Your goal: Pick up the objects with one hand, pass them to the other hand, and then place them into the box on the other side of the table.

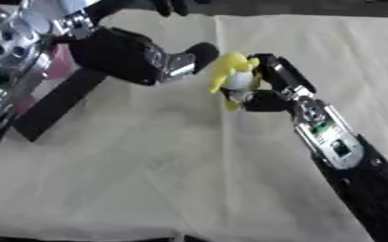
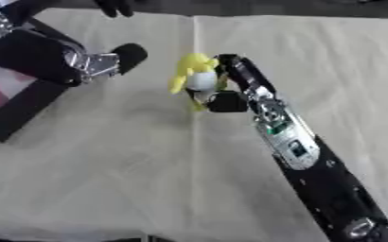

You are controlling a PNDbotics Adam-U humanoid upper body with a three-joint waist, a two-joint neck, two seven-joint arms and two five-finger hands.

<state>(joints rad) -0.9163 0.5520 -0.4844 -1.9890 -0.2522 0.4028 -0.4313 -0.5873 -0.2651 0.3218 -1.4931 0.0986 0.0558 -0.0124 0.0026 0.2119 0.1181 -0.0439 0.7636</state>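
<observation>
Toy yellow w/ white middle, pinched in right hand.

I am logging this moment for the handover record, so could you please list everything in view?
Toy: one, yellow and white, mid-table, held in the right hand.
Cloth: one, beige, covering the table.
Box: one, dark rim with pink inside, at the left edge.
Left hand: one, black and silver, left of the toy, apart from it; fingers unclear.
Right hand: one, black, fingers curled round the toy.
</observation>
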